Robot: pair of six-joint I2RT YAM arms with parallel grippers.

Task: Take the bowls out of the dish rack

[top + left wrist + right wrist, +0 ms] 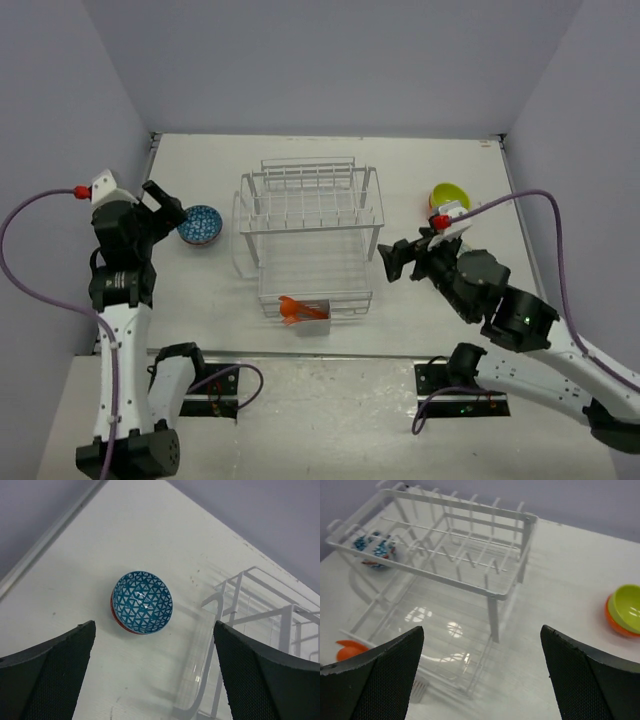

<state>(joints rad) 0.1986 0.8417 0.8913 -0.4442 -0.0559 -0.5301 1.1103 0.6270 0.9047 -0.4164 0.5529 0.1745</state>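
- On the table's left side, a blue-patterned round bowl (200, 224) sat nested in a red bowl (118, 621), outside the white wire dish rack (310, 210).
- The left gripper (160, 203) hung just beside it, spread wide and empty.
- Far right, a lime green bowl (449, 196) sat in an orange bowl (610, 615).
- The right gripper (396, 262) faced the rack, wide and empty.

I'm running this from afar in a lab test cell, not a kitchen; the white table (200, 300) is boxed in by plain grey walls (330, 60); two arms (115, 340) are bolted at its near edge on black mounts (432, 380), trailing purple cables (530, 193); the rack (310, 215) and bowls (201, 225) sit like staged props.
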